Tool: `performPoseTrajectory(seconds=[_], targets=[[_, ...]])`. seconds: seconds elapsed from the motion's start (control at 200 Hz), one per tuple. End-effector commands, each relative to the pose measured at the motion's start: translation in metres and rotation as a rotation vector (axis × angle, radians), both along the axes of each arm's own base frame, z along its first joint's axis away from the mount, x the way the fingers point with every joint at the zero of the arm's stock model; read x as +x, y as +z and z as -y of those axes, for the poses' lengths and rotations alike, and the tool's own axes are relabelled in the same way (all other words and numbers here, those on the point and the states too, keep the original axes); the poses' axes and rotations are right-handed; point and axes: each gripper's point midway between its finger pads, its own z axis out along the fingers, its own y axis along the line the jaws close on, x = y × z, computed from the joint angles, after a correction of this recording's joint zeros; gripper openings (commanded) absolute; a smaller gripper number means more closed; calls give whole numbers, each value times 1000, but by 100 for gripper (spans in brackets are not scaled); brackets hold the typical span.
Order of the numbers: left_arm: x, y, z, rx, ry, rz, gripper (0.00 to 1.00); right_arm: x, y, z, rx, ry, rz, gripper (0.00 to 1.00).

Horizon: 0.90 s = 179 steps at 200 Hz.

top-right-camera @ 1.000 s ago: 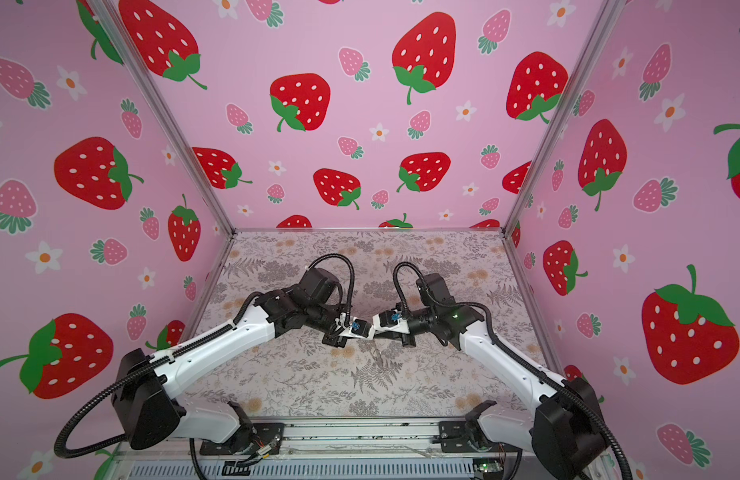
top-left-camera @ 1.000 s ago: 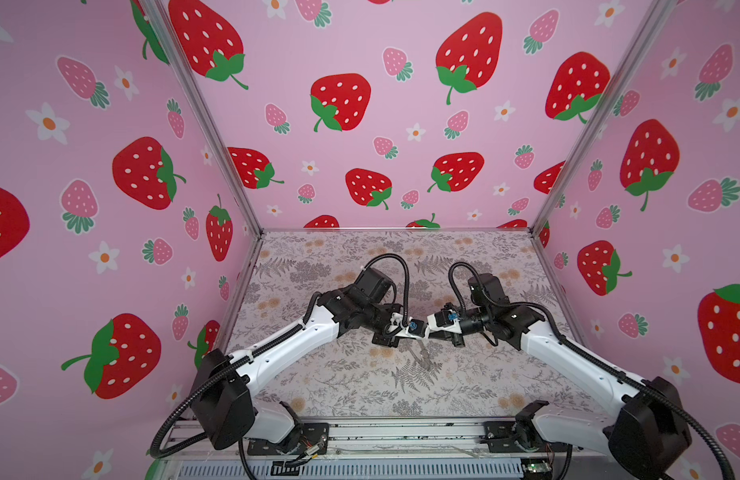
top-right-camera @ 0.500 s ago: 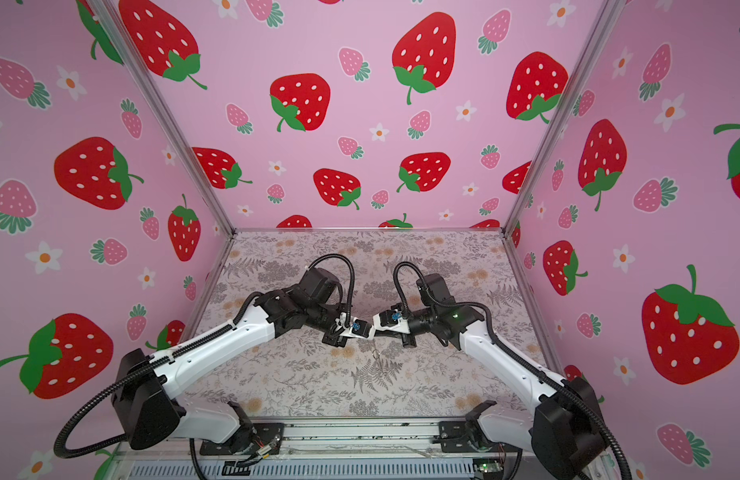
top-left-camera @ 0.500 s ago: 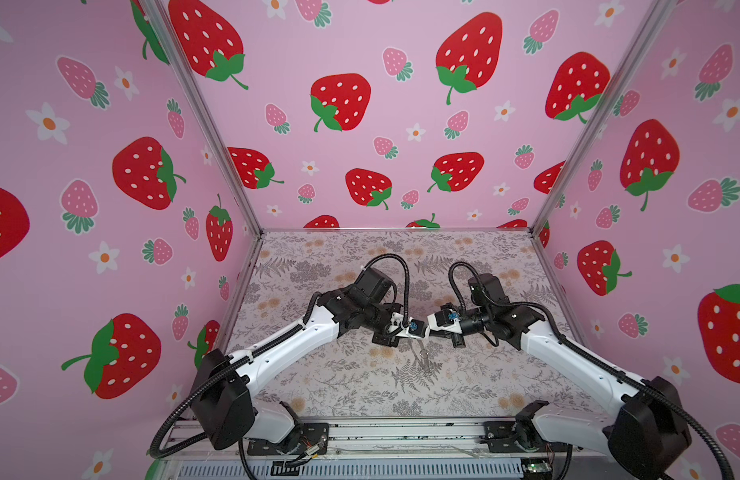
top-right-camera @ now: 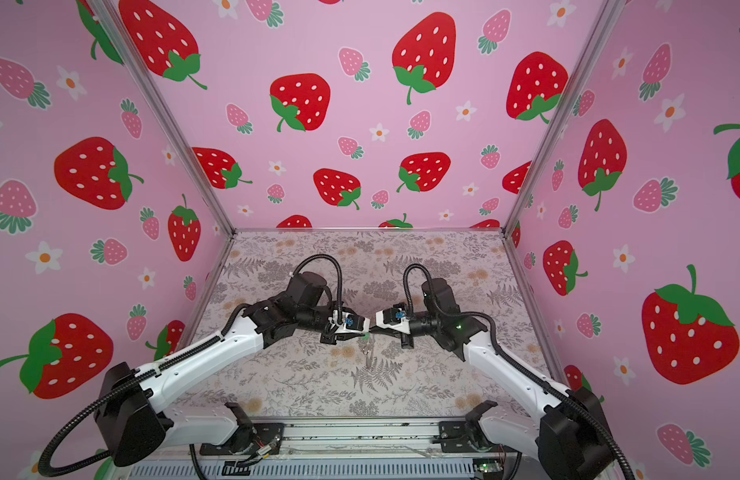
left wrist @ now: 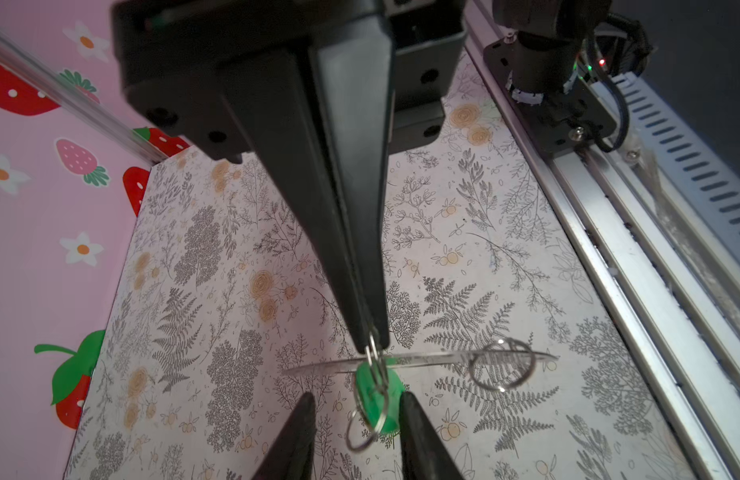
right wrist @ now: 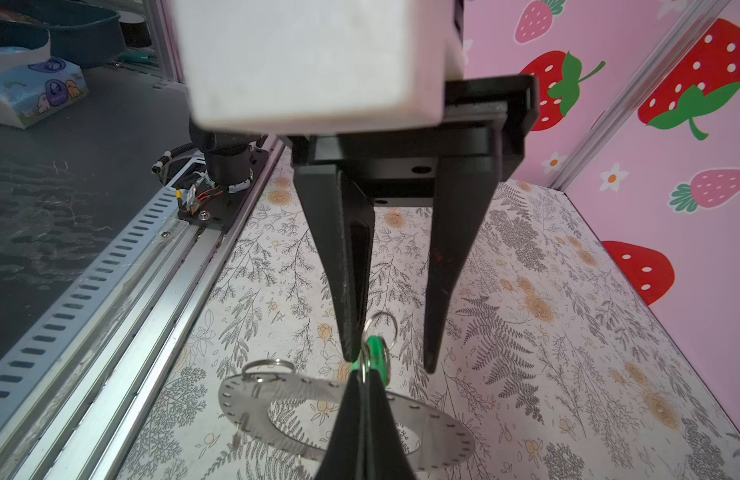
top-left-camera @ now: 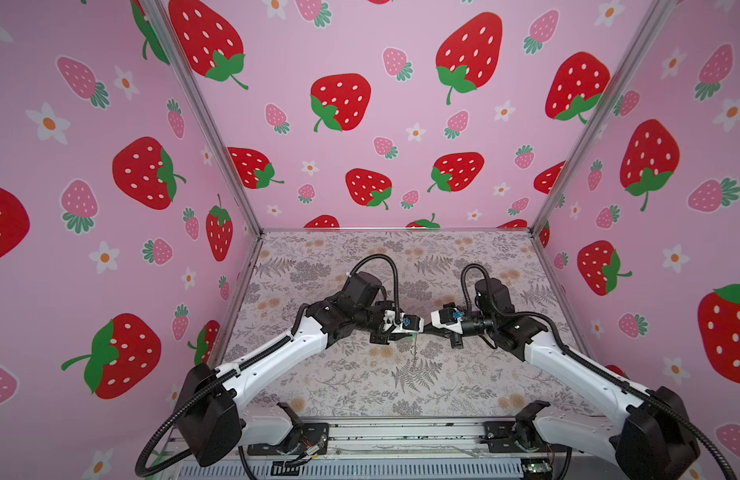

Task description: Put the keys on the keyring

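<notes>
Item: left gripper [left wrist: 355, 399], lower centre of the left wrist view, jaws parted, gripping nothing. Between them: green key tag [left wrist: 384, 386], light, slick plastic; likely best pinched on its flat faces. Beyond: keyring [left wrist: 443, 357], thin stiff disc, edge-on, airborne; right gripper [left wrist: 372, 343] clamped on its wire loop [left wrist: 373, 353].

Robotics lab, strawberry-print walls [top-left-camera: 401, 50], aluminium rail [top-left-camera: 401, 434]

Grippers meet tip to tip over surface [top-left-camera: 339, 382] ctr: L gripper [right wrist: 391, 363] from left, R gripper [left wrist: 374, 345] from right. Key tag [left wrist: 378, 395] sits btwn L gripper fingers. Keyring [right wrist: 276, 399] at R gripper tips, above surface, beside key tag.
</notes>
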Motion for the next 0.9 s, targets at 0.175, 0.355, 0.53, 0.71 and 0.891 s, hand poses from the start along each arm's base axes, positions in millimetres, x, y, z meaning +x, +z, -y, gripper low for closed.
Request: performPoseTrajectory(seconds=[0.175, 0.355, 0.53, 0.71, 0.891], targets=[[1, 6, 3, -62, 20, -46, 30, 1, 22, -3, 56, 7, 34, 0], [0, 4, 5, -72, 12, -68, 23, 7, 26, -3, 68, -29, 42, 0], [-1, -1, 4, -60, 15, -69, 10, 13, 37, -1, 110, -71, 61, 0], [7, -7, 2, -37, 50, -42, 0, 21, 46, 1, 150, -120, 63, 0], [16, -8, 2, -22, 95, 4, 0, 29, 53, 4, 194, -179, 52, 0]])
